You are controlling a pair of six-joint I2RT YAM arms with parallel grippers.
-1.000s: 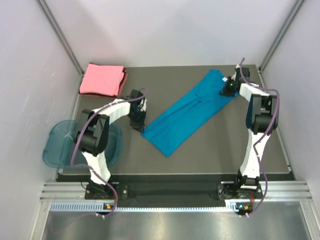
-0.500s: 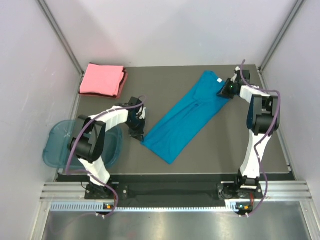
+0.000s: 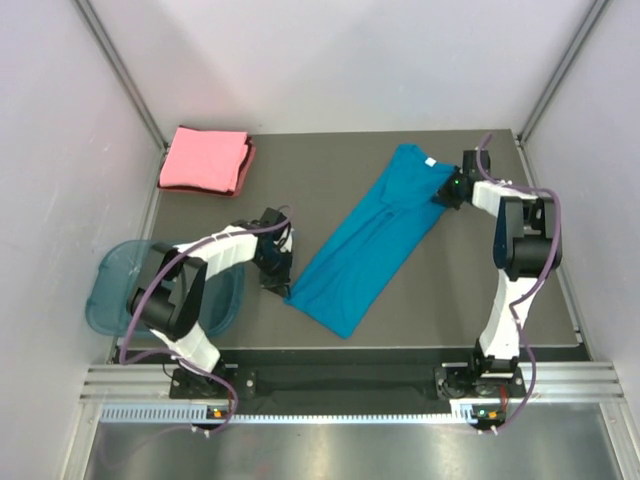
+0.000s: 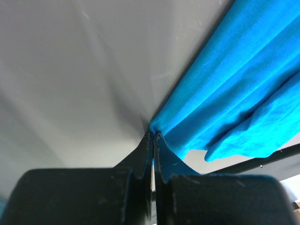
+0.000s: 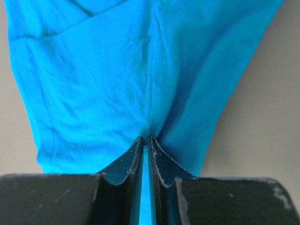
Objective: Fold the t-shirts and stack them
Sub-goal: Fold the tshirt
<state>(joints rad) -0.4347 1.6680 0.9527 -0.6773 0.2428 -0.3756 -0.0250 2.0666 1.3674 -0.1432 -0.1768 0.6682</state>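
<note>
Teal t-shirt (image 3: 370, 240) stretched diagonally across bench (image 3: 330, 172), left hand (image 3: 273, 268) clamped on its lower corner, right hand (image 3: 447, 190) pinching the collar end (label side), pink t-shirt (image 3: 207, 160) folded at far-left corner

Robot lab test cell, white panel walls (image 3: 350, 60), aluminium frame rail (image 3: 580, 380), dark tabletop (image 3: 330, 170)

teal-blue t-shirt (image 3: 372, 238): plain soft cloth, folded lengthwise into a long narrow band, stretched out with a few soft creases
pose: slanted, running from the upper right of the top view down to lower centre
white neck label (image 3: 432, 160): small, at the band's upper-right end
salmon-pink t-shirt (image 3: 205, 160): folded into a neat squarish pad, upper left, well apart from the teal one
</note>
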